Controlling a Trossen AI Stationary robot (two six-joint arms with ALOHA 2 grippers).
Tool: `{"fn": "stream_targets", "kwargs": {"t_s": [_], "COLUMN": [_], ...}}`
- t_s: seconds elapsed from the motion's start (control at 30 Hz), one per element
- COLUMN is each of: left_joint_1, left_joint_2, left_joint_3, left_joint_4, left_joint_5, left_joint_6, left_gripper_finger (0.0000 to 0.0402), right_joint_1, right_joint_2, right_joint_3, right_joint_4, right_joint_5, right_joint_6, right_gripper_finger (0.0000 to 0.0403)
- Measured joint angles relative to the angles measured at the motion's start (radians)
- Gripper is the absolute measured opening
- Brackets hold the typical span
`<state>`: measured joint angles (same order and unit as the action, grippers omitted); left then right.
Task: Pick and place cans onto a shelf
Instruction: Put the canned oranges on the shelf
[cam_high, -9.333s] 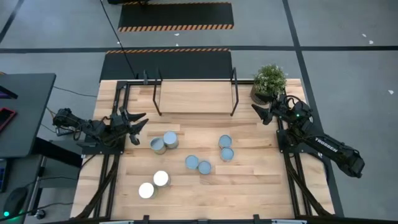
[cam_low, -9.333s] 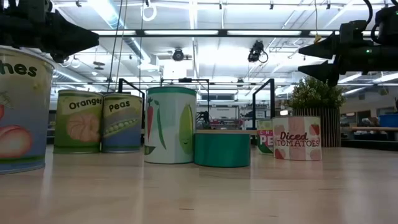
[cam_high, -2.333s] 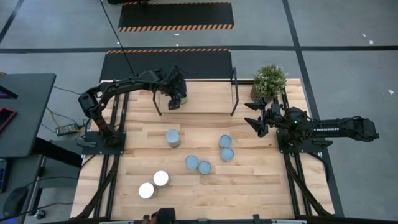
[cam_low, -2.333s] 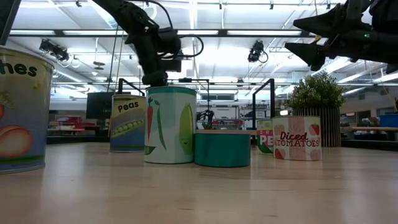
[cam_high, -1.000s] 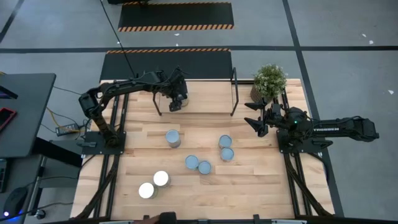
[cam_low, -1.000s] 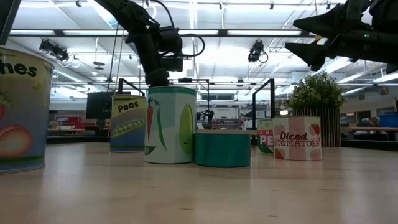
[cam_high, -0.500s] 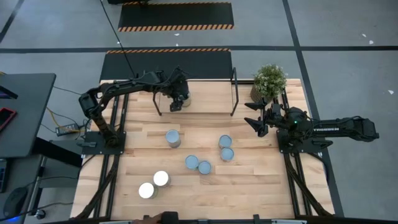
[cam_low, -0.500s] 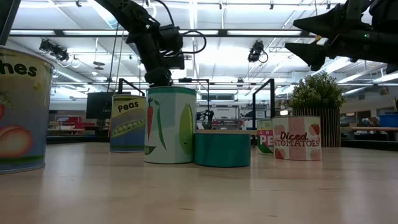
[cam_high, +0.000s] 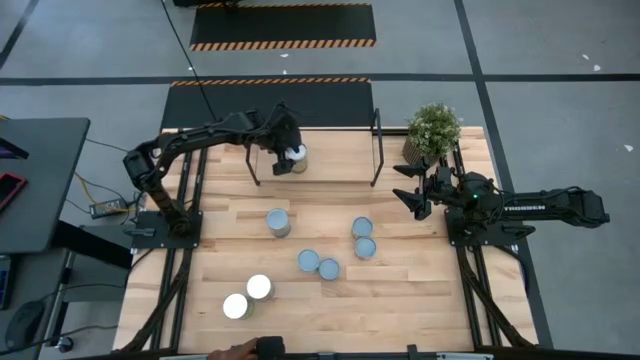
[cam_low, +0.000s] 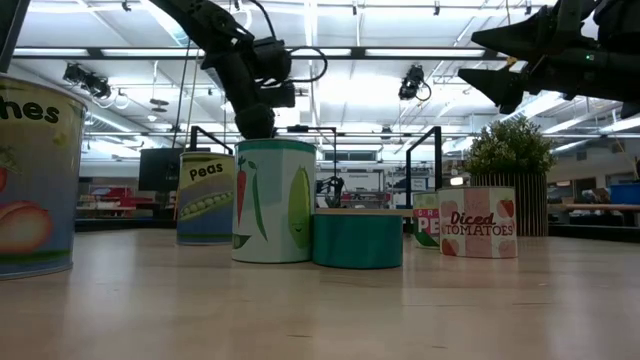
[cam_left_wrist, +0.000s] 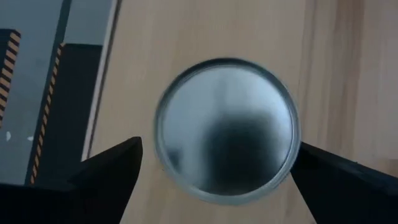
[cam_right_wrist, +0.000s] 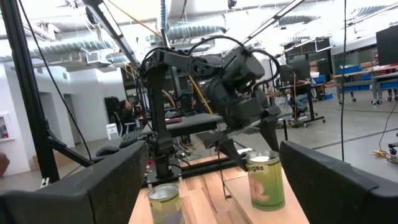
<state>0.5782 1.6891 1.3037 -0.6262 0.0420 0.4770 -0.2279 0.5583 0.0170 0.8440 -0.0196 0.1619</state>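
One can (cam_high: 298, 153) stands upright on the shelf (cam_high: 330, 158), a light board between black uprights. Its round silvery top (cam_left_wrist: 227, 127) fills the left wrist view. My left gripper (cam_high: 290, 158) hangs open just over it, one finger (cam_left_wrist: 112, 165) on each side of the top with a small gap to the rim. From the right wrist view, this gripper (cam_right_wrist: 255, 154) sits above the can (cam_right_wrist: 265, 180). Several more cans stand on the table, among them one (cam_high: 277, 222) nearest the shelf. My right gripper (cam_high: 410, 185) waits open in the air at the table's right.
A potted plant (cam_high: 433, 130) stands at the far right corner beside the shelf. The other cans stand in pairs at mid-table (cam_high: 363, 238), (cam_high: 318, 264) and near the front left (cam_high: 247, 297). The shelf board is bare to the right of the placed can.
My left gripper's fingers have spread apart and let go of the can on the shelf. The can stays upright where it was, and its white top has come into sight beside the gripper in the high view.
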Motion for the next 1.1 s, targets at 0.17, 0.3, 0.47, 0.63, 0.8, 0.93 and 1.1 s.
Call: {"fn": "stream_targets", "kwargs": {"t_s": [0.17, 0.3, 0.47, 0.63, 0.8, 0.93, 1.1], "left_joint_1": [0.002, 0.000, 0.001, -0.018, -0.025, -0.040, -0.064], "left_joint_2": [-0.041, -0.067, -0.105, -0.115, -0.115, -0.115, -0.115], "left_joint_3": [0.000, 0.000, 0.000, 0.000, 0.000, 0.000, 0.000], "left_joint_4": [-0.001, -0.008, 0.061, 0.135, 0.134, 0.146, 0.143], "left_joint_5": [0.014, 0.050, 0.068, 0.079, 0.081, 0.072, 0.024], "left_joint_6": [0.005, 0.014, 0.001, 0.005, -0.072, -0.095, -0.131], "left_gripper_finger": [0.0399, 0.0399, 0.0398, 0.0398, 0.0398, 0.0398, 0.0398], "right_joint_1": [0.000, 0.000, 0.000, 0.000, 0.000, 0.000, 0.000], "right_joint_2": [0.000, 0.000, 0.000, 0.000, 0.000, 0.000, 0.000], "right_joint_3": [0.000, 0.000, 0.000, 0.000, 0.000, 0.000, 0.000], "right_joint_4": [0.000, -0.001, -0.001, -0.001, -0.001, -0.001, -0.001], "right_joint_5": [0.000, 0.000, 0.000, 0.000, 0.000, 0.000, 0.000], "right_joint_6": [0.000, 0.000, 0.000, 0.000, 0.000, 0.000, 0.000], "right_gripper_finger": [0.0373, 0.0373, 0.0373, 0.0373, 0.0373, 0.0373, 0.0373]}}
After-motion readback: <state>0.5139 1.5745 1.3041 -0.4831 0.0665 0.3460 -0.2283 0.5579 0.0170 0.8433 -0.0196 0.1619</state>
